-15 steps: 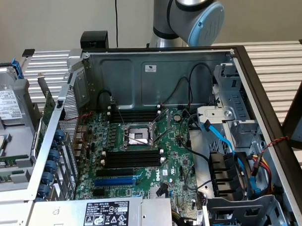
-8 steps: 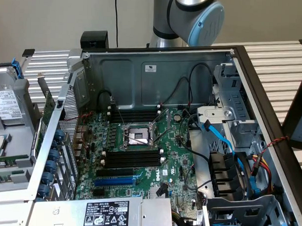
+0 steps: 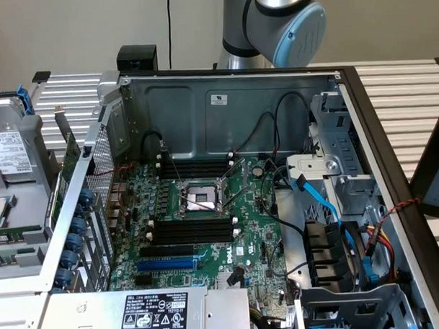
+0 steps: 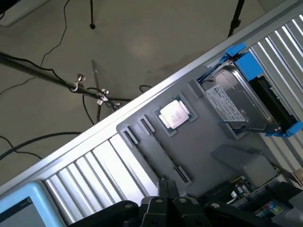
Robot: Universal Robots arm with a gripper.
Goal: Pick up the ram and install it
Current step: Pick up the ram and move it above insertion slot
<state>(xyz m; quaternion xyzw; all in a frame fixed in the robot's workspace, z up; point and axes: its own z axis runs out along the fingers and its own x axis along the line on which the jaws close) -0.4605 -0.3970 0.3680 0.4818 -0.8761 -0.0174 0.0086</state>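
Observation:
The ram shows as thin green sticks (image 3: 11,238) lying in the grey parts tray (image 3: 23,201) at the exterior view's left, beside the open computer case. In the wrist view my gripper (image 4: 166,187) hangs above that tray (image 4: 208,142), its dark fingers pressed together and holding nothing. It is over the tray's long grooves with end clips (image 4: 182,175), near the tray's edge. I cannot make out a green stick in those grooves. The arm's grey and blue joint (image 3: 296,26) stands behind the case.
The motherboard (image 3: 239,230) lies in the open case with black memory slots (image 3: 192,230), a processor socket (image 3: 196,200) and a blue expansion slot (image 3: 165,264). The tray also holds a loose processor (image 4: 174,115) and a hard drive in a blue bracket (image 4: 236,101). Cables and drive cages crowd the case's right.

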